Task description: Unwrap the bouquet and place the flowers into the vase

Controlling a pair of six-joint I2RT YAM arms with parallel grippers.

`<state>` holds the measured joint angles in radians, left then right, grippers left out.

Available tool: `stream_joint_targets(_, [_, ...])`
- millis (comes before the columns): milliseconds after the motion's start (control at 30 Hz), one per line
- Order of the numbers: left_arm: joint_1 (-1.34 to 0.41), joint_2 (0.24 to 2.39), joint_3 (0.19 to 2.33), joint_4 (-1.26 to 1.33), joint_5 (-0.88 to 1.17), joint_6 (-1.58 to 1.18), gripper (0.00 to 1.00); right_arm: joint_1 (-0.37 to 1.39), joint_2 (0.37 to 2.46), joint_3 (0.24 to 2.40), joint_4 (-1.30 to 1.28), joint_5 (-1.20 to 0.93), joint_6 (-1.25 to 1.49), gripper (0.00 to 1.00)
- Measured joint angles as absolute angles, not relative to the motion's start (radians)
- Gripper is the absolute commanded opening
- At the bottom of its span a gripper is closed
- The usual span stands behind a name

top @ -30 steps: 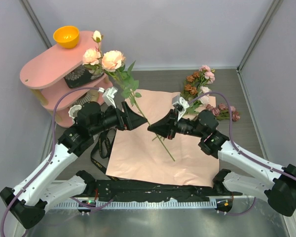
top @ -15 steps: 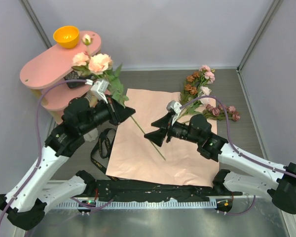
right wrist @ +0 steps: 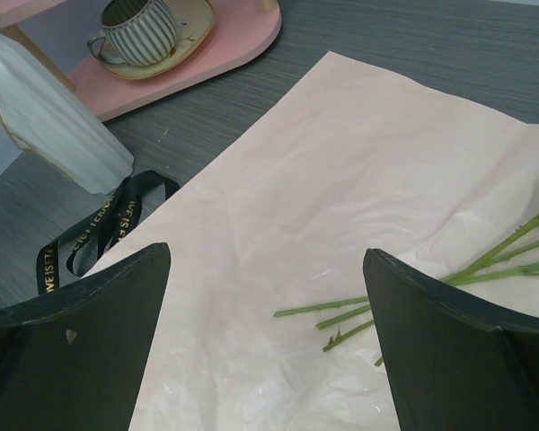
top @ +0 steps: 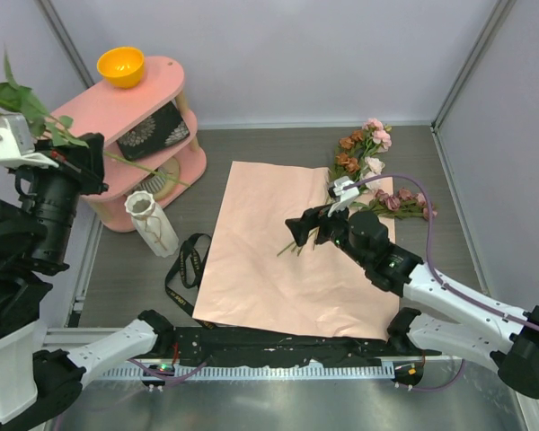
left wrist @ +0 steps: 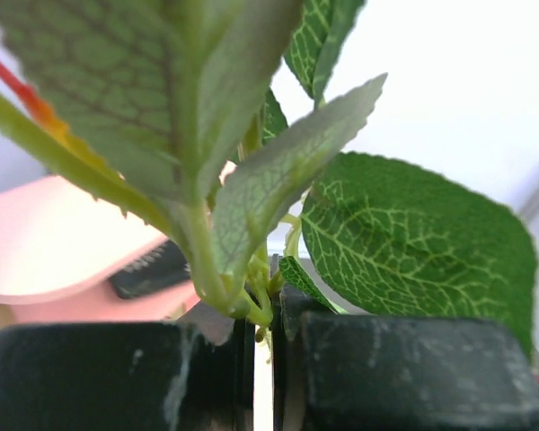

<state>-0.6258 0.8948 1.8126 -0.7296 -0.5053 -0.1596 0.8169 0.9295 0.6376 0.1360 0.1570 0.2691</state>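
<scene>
The left gripper is sitting in the upper left of the overhead frame, and we are seeing its jaws pressed together on the green stem of one rose. In its own wrist view the fingers are pinching that stem just below a cluster of broad, veined leaves. The pale bloom is being cut off by the left edge, and the stem's lower end is slanting down across the pink shelf.

The right gripper is hovering right of centre over the salmon-pink paper sheet, its jaws standing wide apart above the green stem ends on the paper. We are finding the sheet lying flat and unfolded in the middle of the frame.

The remaining flowers are lying at its upper right corner, pink, cream and rust-brown blooms pointing away, and their cut green stem ends are resting on the paper.

The vase is standing upright left of the sheet, just below the shelf. It is showing white, with a scalloped flared rim and thin brownish lines.

The black ribbon is lying loose between the vase and the paper's left edge, showing gold lettering.

An orange bowl is sitting on the shelf's top tier
</scene>
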Motion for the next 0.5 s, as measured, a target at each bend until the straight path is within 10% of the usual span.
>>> stream_joint_targets(500, [-0.625, 0.888, 1.782, -0.731, -0.779, 0.032, 0.0, 0.817, 0.97, 0.637, 0.134, 0.174, 0.273, 0.95])
